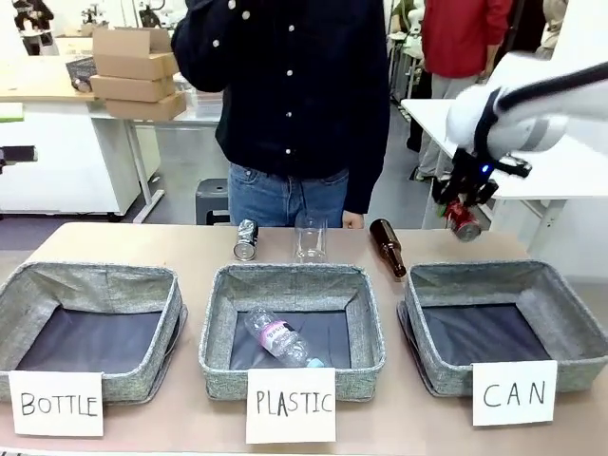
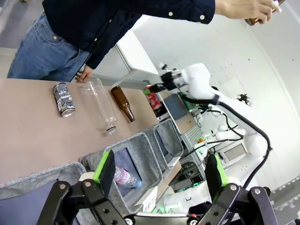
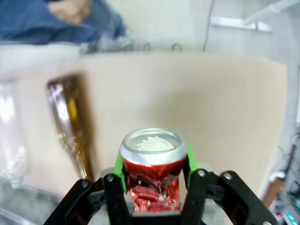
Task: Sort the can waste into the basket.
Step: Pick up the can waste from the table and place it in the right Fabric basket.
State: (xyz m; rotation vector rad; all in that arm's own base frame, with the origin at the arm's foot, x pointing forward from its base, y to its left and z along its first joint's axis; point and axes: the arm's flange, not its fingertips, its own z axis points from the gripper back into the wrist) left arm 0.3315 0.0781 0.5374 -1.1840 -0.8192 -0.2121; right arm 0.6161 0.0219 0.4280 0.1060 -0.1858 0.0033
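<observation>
Front view: my right claw (image 1: pixel 464 201) is pinching the dented red can (image 1: pixel 465 221). It hangs tilted in the air, over the far rim of the CAN basket (image 1: pixel 573 326). The dark can (image 1: pixel 246 239) lies on its side on the worktop (image 1: pixel 142 249) behind the PLASTIC basket (image 1: pixel 372 328), long axis running front to back, a silver end towards me.

Left wrist view: my left claw (image 2: pixel 161 167) stands spread wide with nothing between the pads. The dark can (image 2: pixel 63 99) lies flat beside the clear bottle (image 2: pixel 99 104).

Right wrist view: the green pads (image 3: pixel 119 165) squeeze the red can's (image 3: pixel 153 174) crumpled sides. Its silver end points up in the picture and partly at the lens. A brown bottle (image 3: pixel 72 117) lies on the worktop beyond.
</observation>
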